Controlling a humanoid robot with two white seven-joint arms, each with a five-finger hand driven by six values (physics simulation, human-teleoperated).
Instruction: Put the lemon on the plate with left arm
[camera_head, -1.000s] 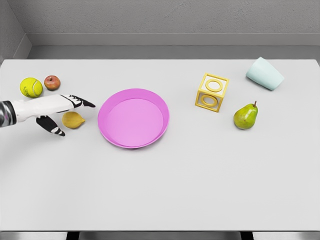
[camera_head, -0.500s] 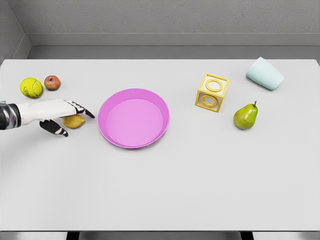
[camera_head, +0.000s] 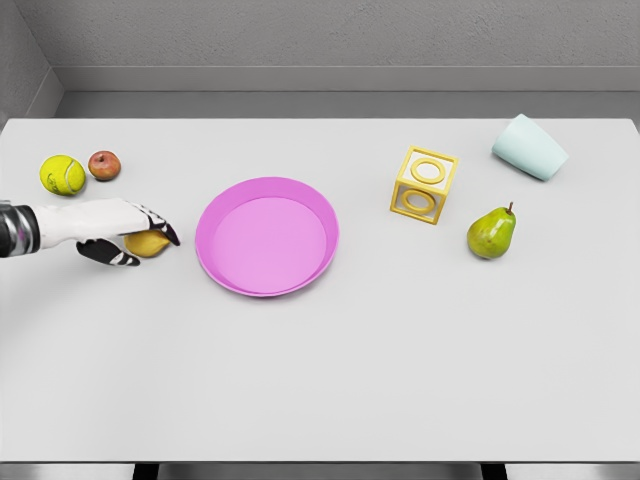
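left hand (camera_head: 118, 228) | fingers now curled tighter around lemon (camera_head: 150, 243) | beside plate (camera_head: 266, 190)

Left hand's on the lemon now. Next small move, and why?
Probably finish closing the fingers and lift a little. The left hand wraps the lemon, fingers over its top, thumb below, but the lemon looks to be on the table, left of the pink plate, apart from it.
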